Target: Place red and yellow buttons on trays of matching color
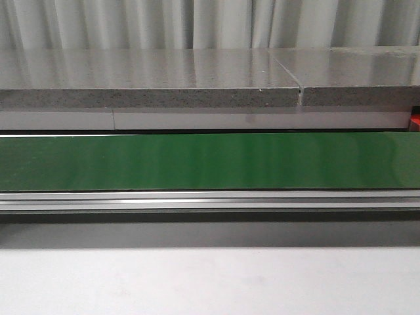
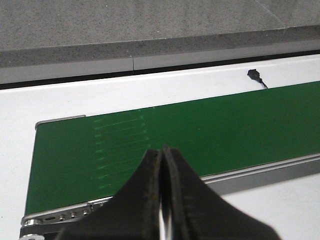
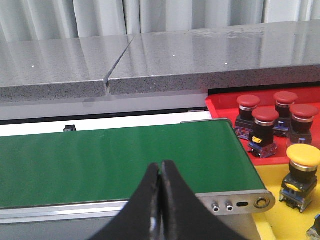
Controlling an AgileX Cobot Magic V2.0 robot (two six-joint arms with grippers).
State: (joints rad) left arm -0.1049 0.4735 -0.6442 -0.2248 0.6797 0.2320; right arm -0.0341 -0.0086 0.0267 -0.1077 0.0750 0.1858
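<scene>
Left claw (image 2: 162, 200) clenched on nothing, poised over the near end of the green conveyor belt (image 2: 190, 135); right claw (image 3: 160, 205) likewise pinched shut and empty, above the belt's other end. No button on the belt at present. Four red emergency-stop buttons (image 3: 265, 127) already standing together in the red tray (image 3: 220, 100), just past the belt's end roller; one yellow button (image 3: 301, 172) upright in the yellow tray (image 3: 272, 175) beside it, touching neither the reds nor the tray wall, and a second button in that tray only partly in view. Probably rigid plastic, light to moderate in weight, smooth domed mushroom caps likely slippery; best gripped across the squarer dark switch body below the cap, or around the cap's rim. Small yellow label visible on one red unit's base, too small to read; no other writing legible.
</scene>
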